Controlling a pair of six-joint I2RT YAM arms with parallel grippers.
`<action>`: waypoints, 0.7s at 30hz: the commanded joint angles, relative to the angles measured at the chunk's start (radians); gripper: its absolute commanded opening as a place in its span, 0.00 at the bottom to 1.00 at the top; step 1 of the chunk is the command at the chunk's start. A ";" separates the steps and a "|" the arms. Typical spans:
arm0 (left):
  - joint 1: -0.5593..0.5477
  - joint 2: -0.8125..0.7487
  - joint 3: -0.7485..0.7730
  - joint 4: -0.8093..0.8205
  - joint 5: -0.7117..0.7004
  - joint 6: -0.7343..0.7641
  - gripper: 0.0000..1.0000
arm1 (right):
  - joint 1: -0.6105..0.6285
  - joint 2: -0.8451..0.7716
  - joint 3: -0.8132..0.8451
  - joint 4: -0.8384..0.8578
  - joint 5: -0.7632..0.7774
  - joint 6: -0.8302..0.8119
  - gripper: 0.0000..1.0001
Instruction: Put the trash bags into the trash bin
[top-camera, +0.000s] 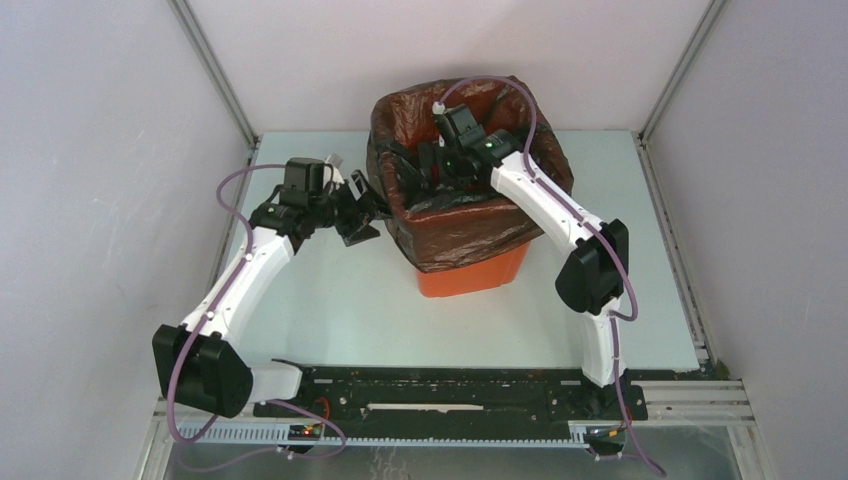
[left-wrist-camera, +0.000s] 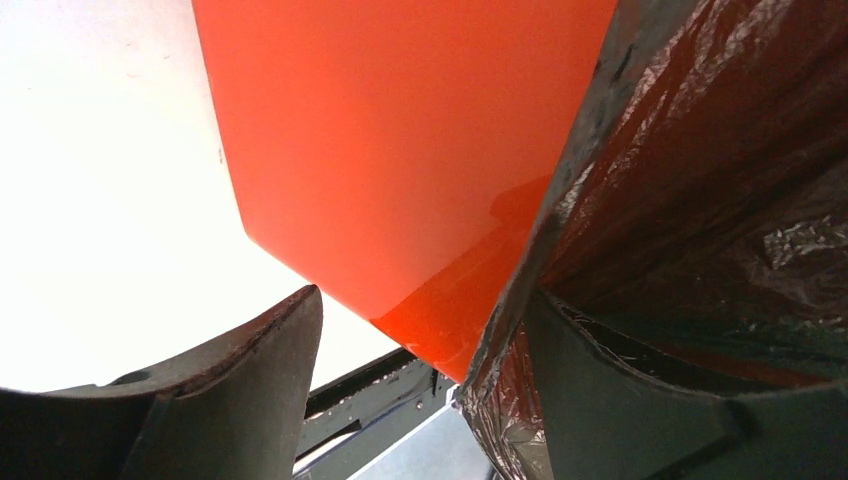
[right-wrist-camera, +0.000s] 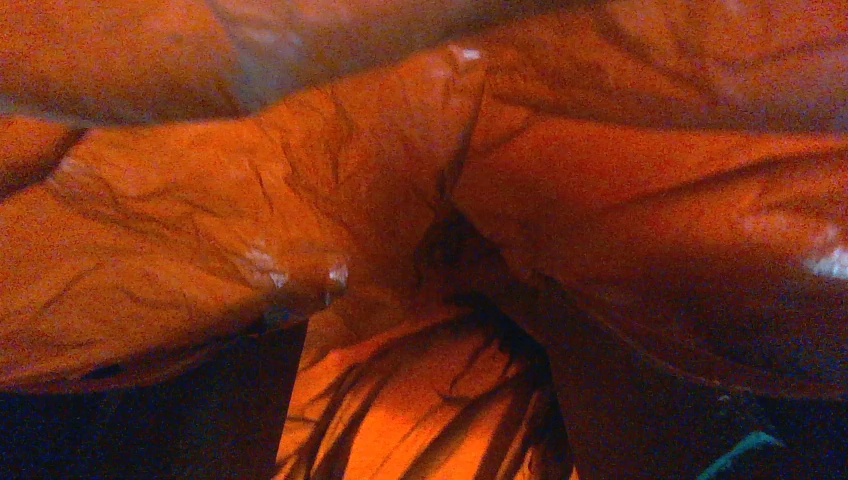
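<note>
Now, trash bin (top-camera: 470, 275): it stands upright on the table (top-camera: 340, 310), toward 12 o'clock from the middle, with its mouth open upward.
Trash bag (top-camera: 455, 235): the black film sits inside the bin as a lining. Its edge is folded out over the rim and hangs down the outer wall, so only the orange foot shows at 6 o'clock.
Left gripper (top-camera: 358, 215): it is at 9 o'clock of the bin, outside the wall, with fingers spread wide and pinching nothing. In its wrist view the hanging edge of the bag lies just beside one finger, and the bin corner shows in the gap.
Why there: I think it is placed to catch or pull down the skirt on that side.
Right gripper (top-camera: 438, 168): it reaches over the rim from about 4 o'clock and is just inside the mouth of the bin. Its fingers are apart, with film all around them and nothing clamped as far as I see.
Why there: probably to press the film toward the walls and bottom, so the bag sits open.
Progress: near the end, in my judgement; some smoothing remains.
</note>
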 joint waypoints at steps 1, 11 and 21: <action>-0.005 -0.023 0.055 -0.033 -0.032 0.052 0.79 | -0.006 0.017 0.126 -0.096 -0.011 0.018 0.95; -0.006 -0.029 0.086 -0.059 -0.027 0.074 0.83 | -0.029 -0.106 0.253 -0.113 -0.017 0.007 1.00; -0.005 -0.049 0.123 -0.091 -0.068 0.096 0.88 | -0.062 -0.095 0.236 0.011 0.006 0.030 1.00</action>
